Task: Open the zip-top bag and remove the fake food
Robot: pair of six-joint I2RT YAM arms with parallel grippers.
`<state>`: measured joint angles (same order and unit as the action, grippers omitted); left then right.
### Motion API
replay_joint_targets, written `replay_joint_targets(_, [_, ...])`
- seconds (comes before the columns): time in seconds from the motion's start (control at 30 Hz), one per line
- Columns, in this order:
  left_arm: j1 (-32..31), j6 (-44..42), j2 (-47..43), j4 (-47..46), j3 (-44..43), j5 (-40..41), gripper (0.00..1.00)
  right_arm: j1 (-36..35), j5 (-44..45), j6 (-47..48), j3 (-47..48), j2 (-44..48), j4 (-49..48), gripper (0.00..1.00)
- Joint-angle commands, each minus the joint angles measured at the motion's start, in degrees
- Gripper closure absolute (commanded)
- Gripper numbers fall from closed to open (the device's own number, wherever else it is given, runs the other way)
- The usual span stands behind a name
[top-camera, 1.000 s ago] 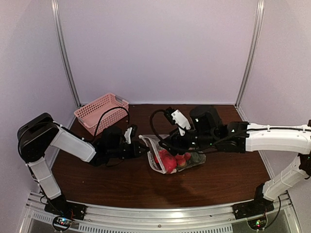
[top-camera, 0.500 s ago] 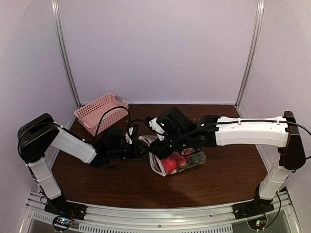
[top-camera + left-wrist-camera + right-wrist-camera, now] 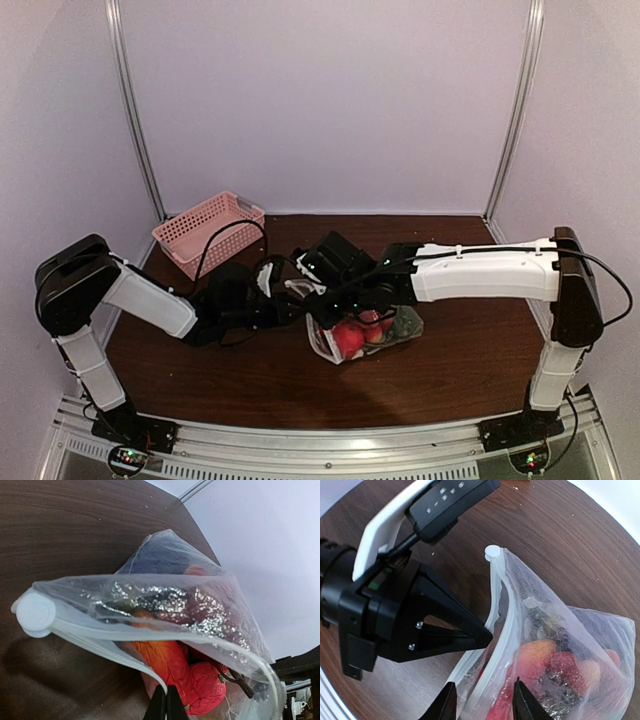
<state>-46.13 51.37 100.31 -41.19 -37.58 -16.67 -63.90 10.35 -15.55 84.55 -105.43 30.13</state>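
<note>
up close, left gripper (image 3: 489,636) clenched on zip-top bag (image 3: 555,610) rim, right gripper (image 3: 484,705) jaws apart astride that rim, fake food (image 3: 540,657) inside bag

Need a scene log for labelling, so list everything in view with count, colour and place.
zip-top bag: one, clear with a white zip strip, mid-table between the two arms, mouth partly open.
fake food: several pieces, exact count hidden; red, orange, some green and dark; inside the bag.
basket: one, pink lattice, back left of the table, apart from the bag.
table: one, dark brown wood, under everything.
left arm: one, white and black, reaching in from the left; jaws shut on one lip of the bag's zip strip.
right arm: one, white and black, reaching in from the right; jaws open, astride the other lip.
</note>
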Motion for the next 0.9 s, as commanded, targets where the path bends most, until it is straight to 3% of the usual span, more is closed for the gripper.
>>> replay_joint_targets(0.0, [-0.4,-0.3,-1.9,-3.2,1.7,1.3,1.00,-0.4,4.3,-0.4,1.2,-0.3,2.9,0.72])
replay_joint_targets(0.13, [-0.2,-2.3,-2.5,1.0,1.3,3.0,1.00,-0.2,2.5,-0.9,-0.1,0.4,2.6,0.83])
replay_joint_targets(0.27, [0.6,-3.7,-2.5,8.9,0.5,7.2,1.00,0.4,1.0,-2.3,-3.9,1.6,0.0,1.00])
replay_joint_targets(0.6, [2.7,-4.6,-2.5,8.6,3.8,9.1,1.00,4.0,-6.9,-7.1,-15.2,6.7,-16.4,1.00])
replay_joint_targets(0.73, [2.6,-5.5,-4.1,3.0,6.2,5.9,0.89,5.4,-10.0,-8.4,-18.5,7.8,-22.1,1.00])
replay_joint_targets(0.87, [2.2,-6.8,-8.0,-2.5,9.4,3.8,0.70,6.4,-12.6,-9.4,-20.4,7.8,-26.5,1.00])
